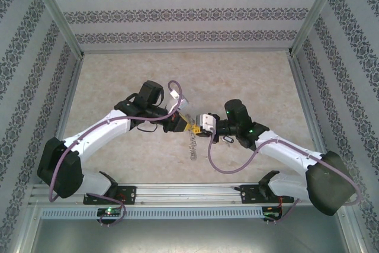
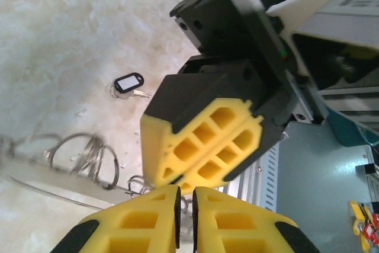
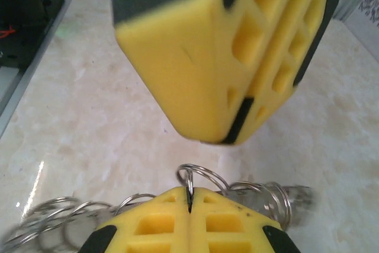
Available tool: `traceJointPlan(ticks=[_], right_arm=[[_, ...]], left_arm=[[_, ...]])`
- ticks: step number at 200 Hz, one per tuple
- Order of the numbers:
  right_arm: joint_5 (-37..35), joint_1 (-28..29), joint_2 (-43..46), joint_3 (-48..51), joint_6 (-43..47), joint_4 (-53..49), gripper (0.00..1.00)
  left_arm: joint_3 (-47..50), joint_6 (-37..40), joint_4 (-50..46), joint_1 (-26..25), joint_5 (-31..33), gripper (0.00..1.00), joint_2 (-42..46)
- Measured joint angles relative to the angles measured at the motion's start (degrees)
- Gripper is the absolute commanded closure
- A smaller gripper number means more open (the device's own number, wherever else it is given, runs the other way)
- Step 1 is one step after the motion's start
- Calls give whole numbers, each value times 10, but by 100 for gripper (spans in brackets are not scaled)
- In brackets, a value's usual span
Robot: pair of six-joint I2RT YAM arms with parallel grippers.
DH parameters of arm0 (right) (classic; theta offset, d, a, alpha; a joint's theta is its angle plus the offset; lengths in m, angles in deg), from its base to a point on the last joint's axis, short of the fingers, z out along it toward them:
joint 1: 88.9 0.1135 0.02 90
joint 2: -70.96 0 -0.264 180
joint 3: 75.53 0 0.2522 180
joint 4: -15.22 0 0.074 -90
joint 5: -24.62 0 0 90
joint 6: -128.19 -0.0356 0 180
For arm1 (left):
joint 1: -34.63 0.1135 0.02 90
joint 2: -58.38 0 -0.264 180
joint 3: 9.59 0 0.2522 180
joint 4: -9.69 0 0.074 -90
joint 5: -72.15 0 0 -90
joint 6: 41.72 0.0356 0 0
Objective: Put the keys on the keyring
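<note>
The right hand [image 3: 189, 198] is clamped on a thin wire loop of the keyring [image 3: 189, 179], which it holds up over the table [image 2: 59, 39] at mid-workspace with a chain of silvery rings dangling beneath; the left hand [image 3: 232, 136] hovers just above and close in front, its fingers nearly together with a thin slot between them, and I cannot tell whether anything is pinched there; a blue-and-white tagged key [image 2: 128, 82] lies on the table, well apart from both hands. To thread well, the right hand should grip firmly and not let the loop swing; the left hand should approach slowly, in line with the wire, so that the key's hole meets the wire squarely; crowding the fingers risks knocking the loop askew.
</note>
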Motion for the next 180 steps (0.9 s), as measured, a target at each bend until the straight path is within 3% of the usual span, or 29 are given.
traceJointPlan(ticks=[53,111,128,146,160,180], right_arm=[[-5,-7,-17,-1,-10,-7,100],[41,-42,-37,-5,-27,-10,100],[61,-49,-50,-18,-27,-18,100],[74,-49,-56,-29,-27,-29,100],[84,-49,-57,-35,-25,-36,100],[100,-52,-63,-50,-20,-55,100]], left_arm=[[2,-19,2,0,-3,68,-1],[41,-26,8,0,30,64,23],[41,19,-15,0,44,63,41],[41,103,-60,0,55,46,69],[40,178,-91,0,56,39,95],[39,292,-116,-1,60,37,125]])
